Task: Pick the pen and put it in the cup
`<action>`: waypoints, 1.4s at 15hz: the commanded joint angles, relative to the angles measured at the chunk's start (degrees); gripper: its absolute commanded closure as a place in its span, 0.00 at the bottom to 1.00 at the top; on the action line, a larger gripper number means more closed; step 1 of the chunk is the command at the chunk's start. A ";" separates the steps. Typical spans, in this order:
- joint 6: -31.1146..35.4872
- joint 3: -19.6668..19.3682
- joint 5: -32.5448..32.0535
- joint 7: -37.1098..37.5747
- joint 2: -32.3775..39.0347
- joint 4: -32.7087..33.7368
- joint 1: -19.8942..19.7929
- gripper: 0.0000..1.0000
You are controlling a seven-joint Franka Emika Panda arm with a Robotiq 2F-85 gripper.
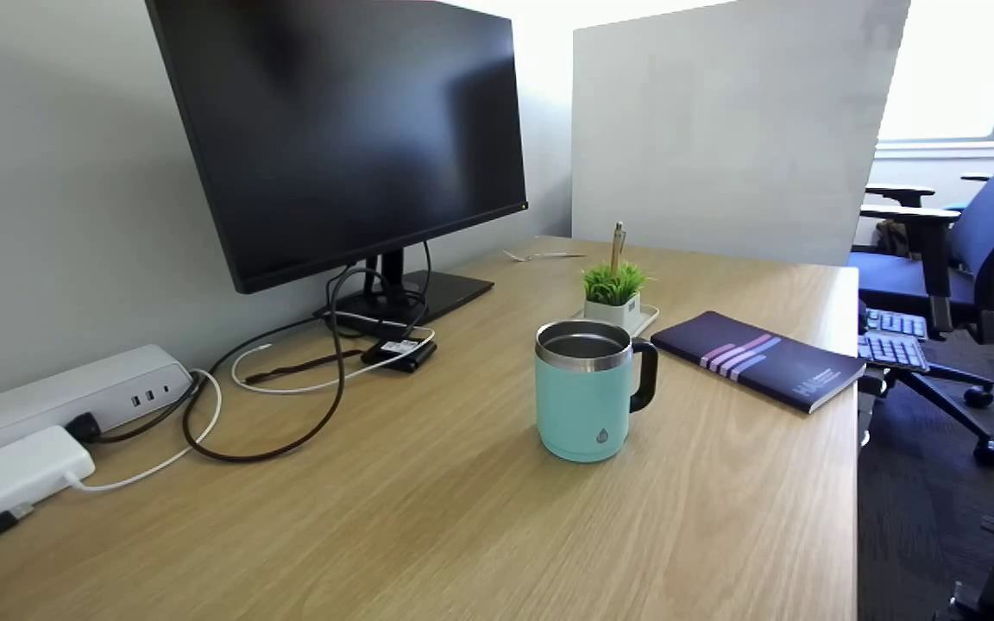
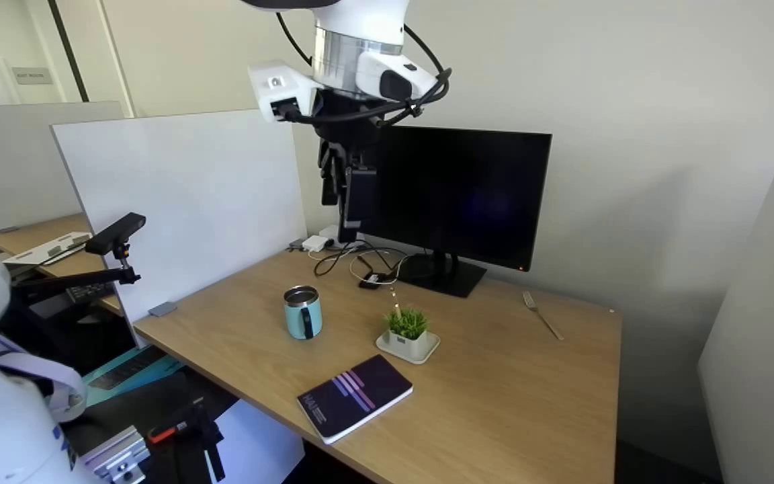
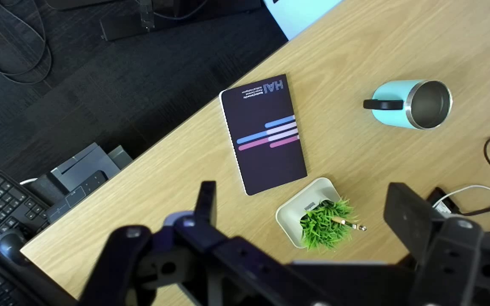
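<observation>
Well, pen point(image 1: 617, 248) in potted plant point(image 1: 613, 287).

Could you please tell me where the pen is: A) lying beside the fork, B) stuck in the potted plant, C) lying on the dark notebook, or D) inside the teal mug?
B: the pen sticks up out of the greenery of the potted plant in both exterior views.

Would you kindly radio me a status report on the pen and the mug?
Pincer open, holding nothing. Pen standing in grass, not yet in mug. Grass hides its lower end, may hinder a low grip.
</observation>
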 commanded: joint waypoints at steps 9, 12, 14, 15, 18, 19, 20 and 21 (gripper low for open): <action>-0.25 1.44 0.44 -0.45 0.22 0.20 -1.71 0.00; -0.25 1.44 0.44 -0.45 0.22 0.20 -1.71 0.00; -0.25 1.44 0.44 -0.45 0.22 0.20 -1.71 0.00; -0.25 1.44 0.44 -0.45 0.22 0.20 -1.71 0.00; 0.07 1.79 1.40 0.09 1.01 1.05 -1.22 0.00; 0.20 2.23 2.30 0.77 1.75 1.87 -0.89 0.00; 0.50 2.92 4.21 1.88 3.31 3.58 -0.33 0.00; 1.09 3.62 5.90 2.85 4.73 4.95 -0.04 0.00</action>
